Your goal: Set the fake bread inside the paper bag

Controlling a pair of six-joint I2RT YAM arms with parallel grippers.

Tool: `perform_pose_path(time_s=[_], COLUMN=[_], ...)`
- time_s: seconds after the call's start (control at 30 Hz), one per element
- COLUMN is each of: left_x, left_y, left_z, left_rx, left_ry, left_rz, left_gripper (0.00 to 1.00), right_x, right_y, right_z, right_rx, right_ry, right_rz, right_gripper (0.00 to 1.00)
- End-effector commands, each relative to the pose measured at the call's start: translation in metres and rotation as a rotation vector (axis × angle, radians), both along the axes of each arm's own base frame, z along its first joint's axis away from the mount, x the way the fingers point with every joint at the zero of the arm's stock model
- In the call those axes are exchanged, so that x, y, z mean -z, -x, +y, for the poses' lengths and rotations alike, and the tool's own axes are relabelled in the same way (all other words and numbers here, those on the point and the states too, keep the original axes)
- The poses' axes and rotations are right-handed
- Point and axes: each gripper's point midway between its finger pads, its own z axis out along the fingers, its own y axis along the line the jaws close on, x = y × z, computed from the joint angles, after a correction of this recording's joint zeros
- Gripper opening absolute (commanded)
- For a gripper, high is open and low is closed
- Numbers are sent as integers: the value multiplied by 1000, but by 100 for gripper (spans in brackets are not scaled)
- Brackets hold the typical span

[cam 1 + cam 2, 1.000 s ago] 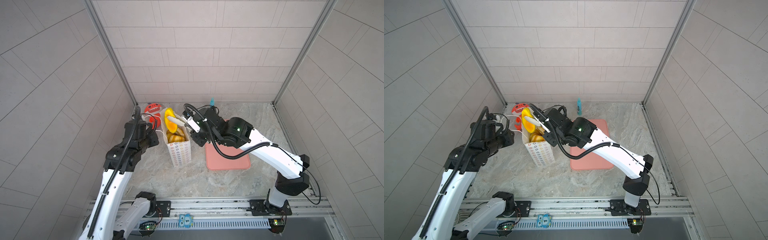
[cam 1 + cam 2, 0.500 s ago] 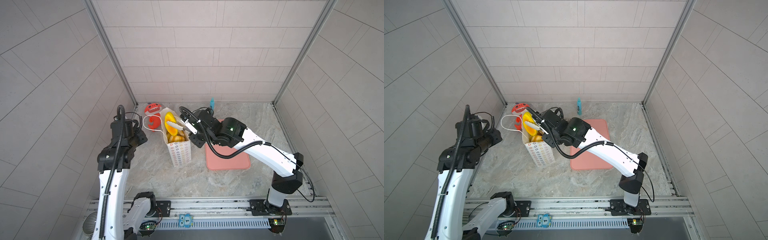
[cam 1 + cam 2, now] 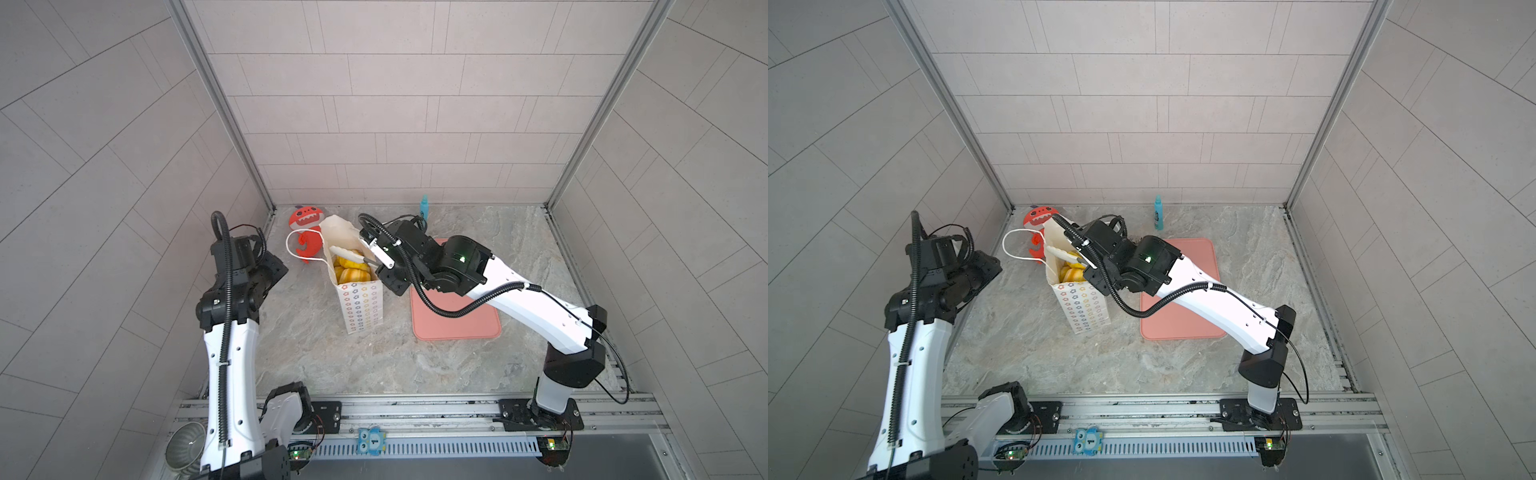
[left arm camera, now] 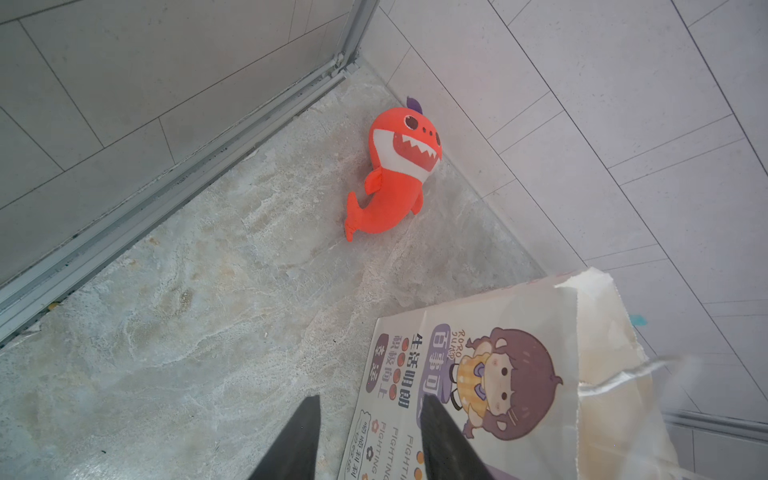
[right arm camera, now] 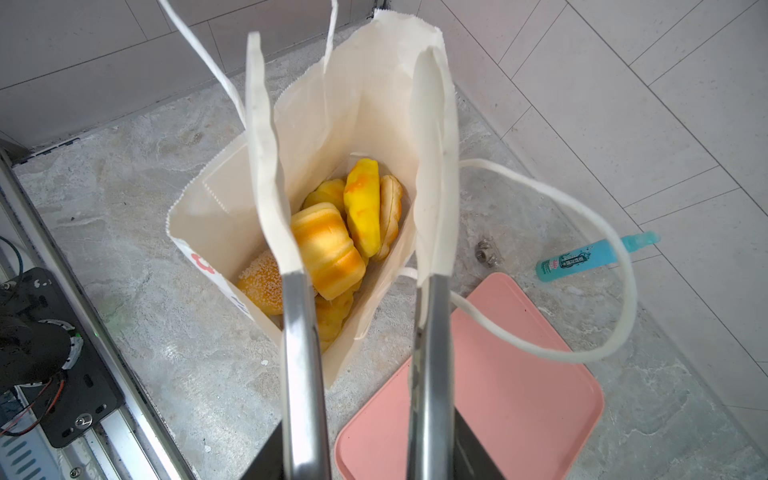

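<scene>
The white paper bag (image 3: 359, 303) (image 3: 1084, 305) stands upright at mid-left in both top views, mouth open, flower rows on its side. Several golden pieces of fake bread (image 3: 351, 272) (image 3: 1071, 272) (image 5: 328, 245) lie inside, a long yellow loaf (image 5: 363, 208) on top beside a sesame bun (image 5: 262, 282). My right gripper (image 3: 365, 251) (image 5: 343, 45) hangs over the bag mouth, open, nothing between its long taped fingers. My left gripper (image 4: 369, 401) is open and empty, left of the bag, off the cartoon-girl panel (image 4: 498, 395).
A red plush shark (image 3: 305, 232) (image 4: 395, 174) lies in the back left corner behind the bag. The flat pink tray (image 3: 457, 320) (image 5: 498, 395) sits right of the bag under my right arm. A teal bottle (image 3: 424, 206) stands by the back wall. The bag's cord handles (image 3: 291, 245) hang loose.
The right gripper has opened and the yellow loaf it held above the bag now lies inside. The left arm has pulled back to the left, away from the bag.
</scene>
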Motion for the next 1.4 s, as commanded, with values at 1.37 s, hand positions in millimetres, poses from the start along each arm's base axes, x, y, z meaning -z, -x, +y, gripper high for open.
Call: perform_pose_path(time_s=[1.37], left_x=[89], left_y=[-70], left_z=[94], left_rx=[-272], left_ry=[-198], left_rz=[-50], left_gripper=[78], right_x=[129], right_y=[-162], right_z=[-397], right_rx=[1080], right_ry=[-183], right_rz=[62], right_gripper=[48])
